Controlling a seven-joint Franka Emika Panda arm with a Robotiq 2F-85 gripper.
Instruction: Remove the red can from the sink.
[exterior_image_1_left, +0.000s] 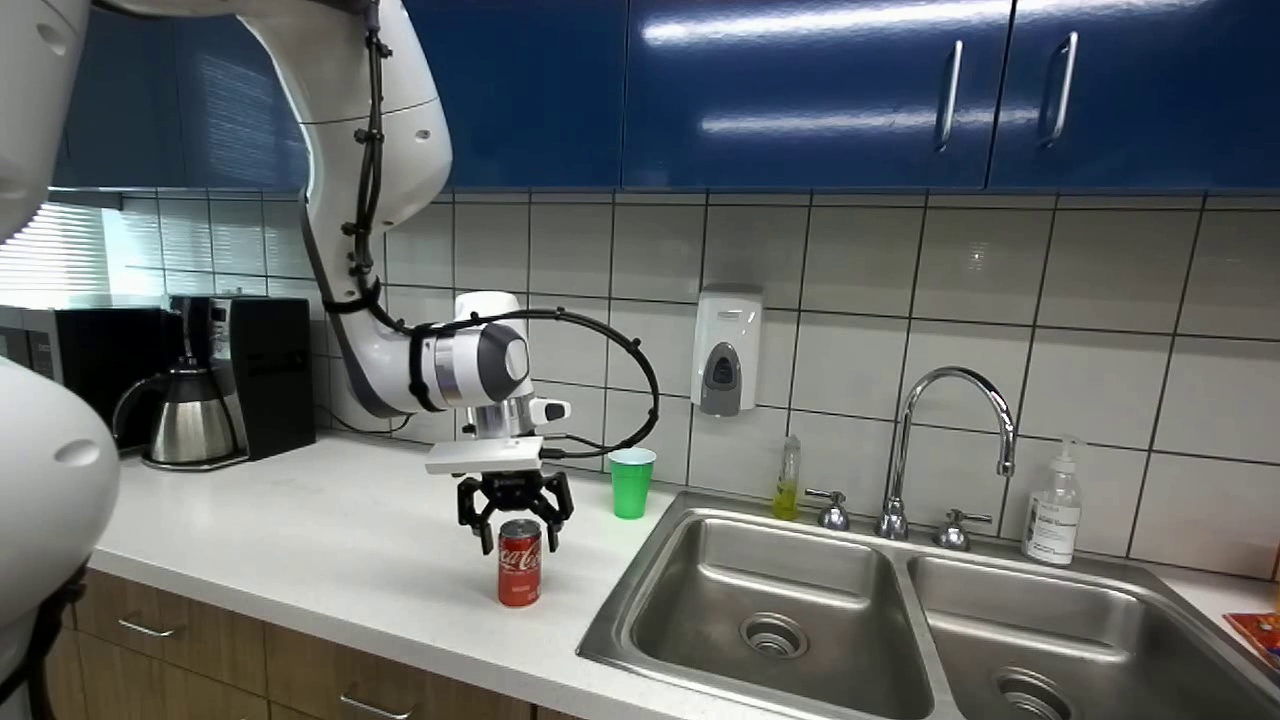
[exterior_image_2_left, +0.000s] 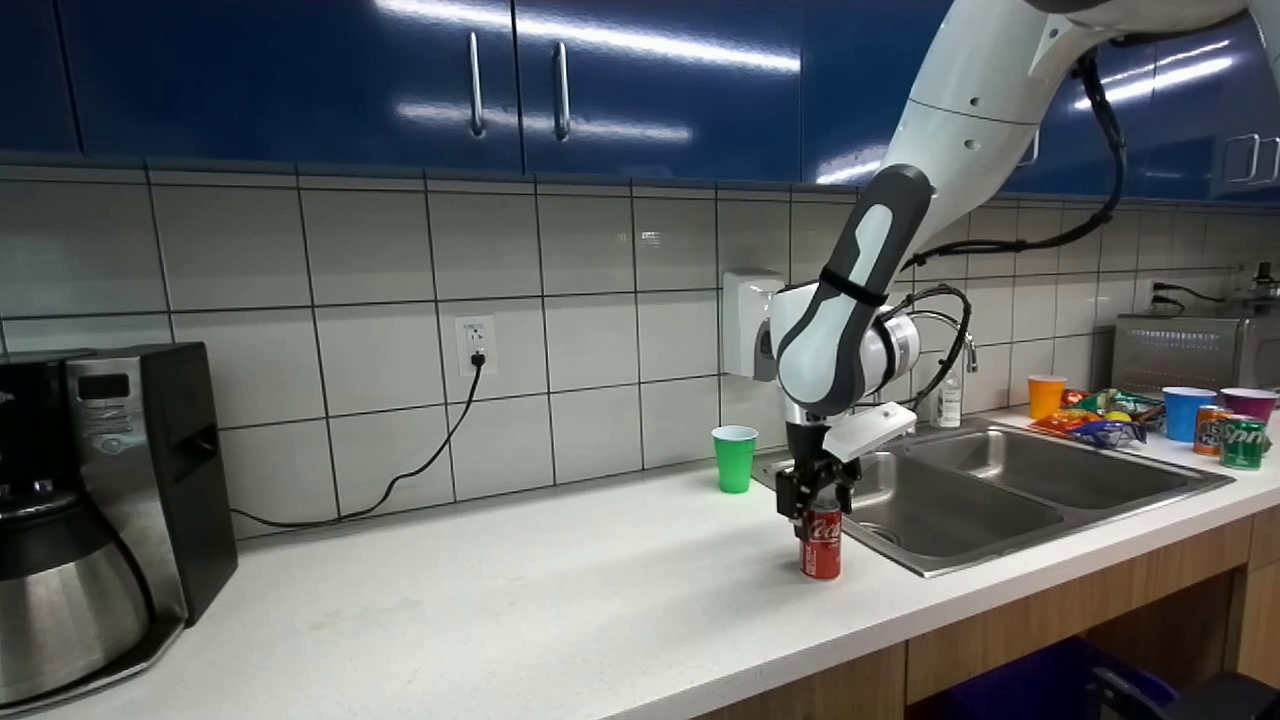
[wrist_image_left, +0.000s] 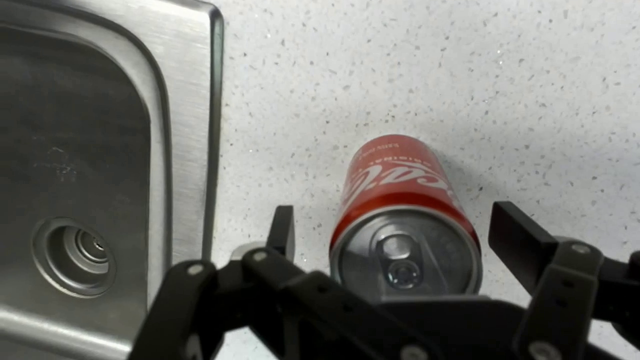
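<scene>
Looking at the red can (exterior_image_1_left: 519, 578) upright on the counter (exterior_image_1_left: 340, 530), just outside the sink (wrist_image_left: 190, 140). Sits right under the gripper (exterior_image_1_left: 520, 542), with its long axis straight up between the fingers (wrist_image_left: 520, 244). Spread wider than the red can, with gaps both sides in the wrist view, so gripping nothing. Looks done tbh, probably just back straight up without clipping it.

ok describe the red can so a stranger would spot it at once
Find the double steel sink, then the white counter on the coffee maker side. Just beside the sink, the red can stands upright, open gripper straddling its top. Its red side with white lettering sets it apart from the green cup nearby and the orange can and green can across the sink.
</scene>
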